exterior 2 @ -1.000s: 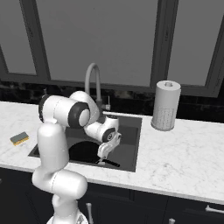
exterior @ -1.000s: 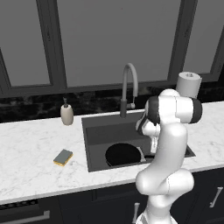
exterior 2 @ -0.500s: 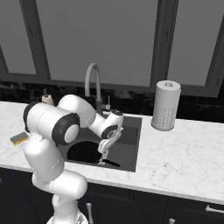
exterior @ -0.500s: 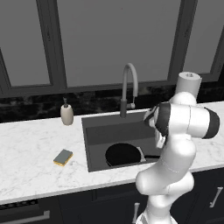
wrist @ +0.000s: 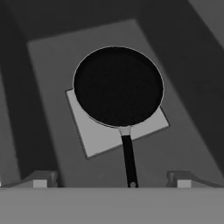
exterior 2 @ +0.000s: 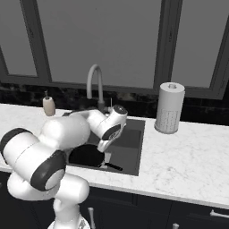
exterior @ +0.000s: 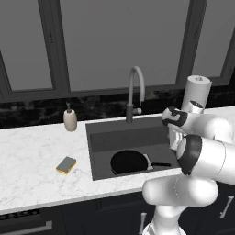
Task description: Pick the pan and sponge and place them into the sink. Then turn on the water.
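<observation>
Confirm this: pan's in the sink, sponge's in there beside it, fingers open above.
Wrong on the sponge: the left base view shows it on the counter left of the sink. The pan is in the sink, fingers open above.

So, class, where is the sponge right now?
The sponge lies on the white counter in the left base view, left of the sink and in front of the soap dispenser.

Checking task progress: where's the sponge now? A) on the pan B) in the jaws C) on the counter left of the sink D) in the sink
C: the sponge lies on the counter left of the sink; in the sink lies the pan.
</observation>
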Robot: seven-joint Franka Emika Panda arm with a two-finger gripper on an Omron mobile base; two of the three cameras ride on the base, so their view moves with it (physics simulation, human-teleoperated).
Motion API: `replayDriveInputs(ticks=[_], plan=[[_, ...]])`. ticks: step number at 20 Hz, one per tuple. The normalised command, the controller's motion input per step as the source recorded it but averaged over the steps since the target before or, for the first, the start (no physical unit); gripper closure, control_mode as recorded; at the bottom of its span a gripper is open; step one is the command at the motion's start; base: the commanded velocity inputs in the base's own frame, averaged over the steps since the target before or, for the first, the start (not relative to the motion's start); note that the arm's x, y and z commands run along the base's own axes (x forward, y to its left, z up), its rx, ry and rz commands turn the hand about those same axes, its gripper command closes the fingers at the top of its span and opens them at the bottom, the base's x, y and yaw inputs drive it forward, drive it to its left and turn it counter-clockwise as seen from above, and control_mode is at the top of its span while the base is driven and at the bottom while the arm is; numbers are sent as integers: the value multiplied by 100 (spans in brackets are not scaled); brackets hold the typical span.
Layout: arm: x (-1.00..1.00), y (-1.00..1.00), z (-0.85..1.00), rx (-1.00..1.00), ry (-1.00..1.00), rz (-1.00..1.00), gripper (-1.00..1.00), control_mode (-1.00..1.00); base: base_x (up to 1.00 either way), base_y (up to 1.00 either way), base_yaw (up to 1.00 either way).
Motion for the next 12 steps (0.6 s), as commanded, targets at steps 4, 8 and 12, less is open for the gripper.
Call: replayDriveInputs(ticks=[4, 8, 12], plan=[[-38, 0, 81, 6, -19, -1, -100, -100, 0, 0, 0], [-37, 31, 70, 6, -6, -2, -100, -100, 0, 0, 0], [-40, 29, 72, 10, 0, -8, -100, -100, 0, 0, 0]])
